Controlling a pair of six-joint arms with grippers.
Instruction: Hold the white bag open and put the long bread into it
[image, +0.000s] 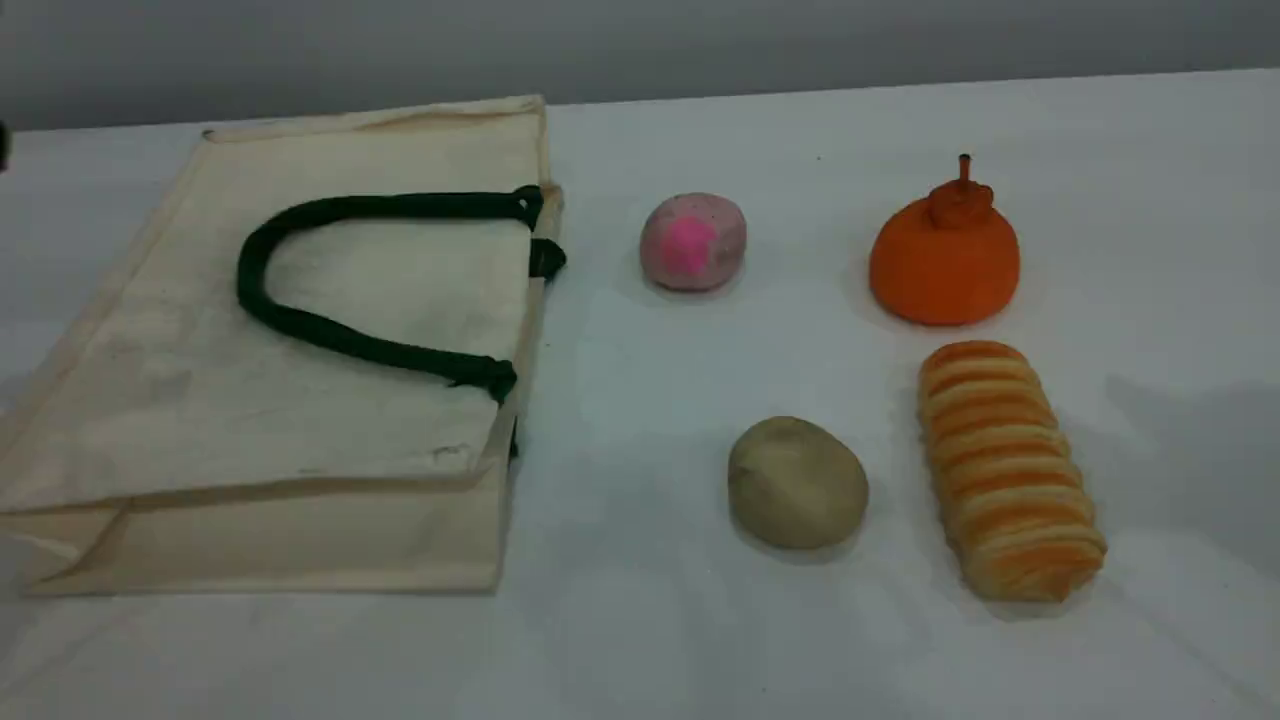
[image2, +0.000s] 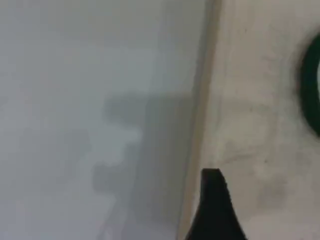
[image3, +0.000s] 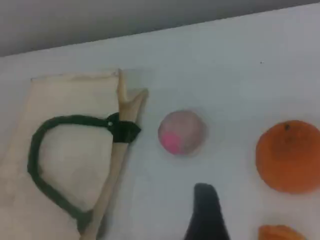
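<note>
The white bag (image: 300, 400) lies flat on the left of the table, its dark green handle (image: 300, 320) folded over the top face and its mouth facing right. The long bread (image: 1005, 470), golden-orange with pale ridges, lies at the front right, well apart from the bag. No arm shows in the scene view. In the left wrist view one dark fingertip (image2: 212, 200) hangs over the bag's (image2: 260, 125) edge. The right fingertip (image3: 205, 210) hovers above the table between the bag (image3: 75, 160) and the bread's end (image3: 280, 233). Neither gripper holds anything.
A pink-spotted ball (image: 692, 242) sits just right of the bag's mouth. An orange pumpkin-shaped thing (image: 944, 262) stands behind the bread. A round beige bun (image: 797, 482) lies left of the bread. The table's far edge (image: 900, 88) meets a grey wall.
</note>
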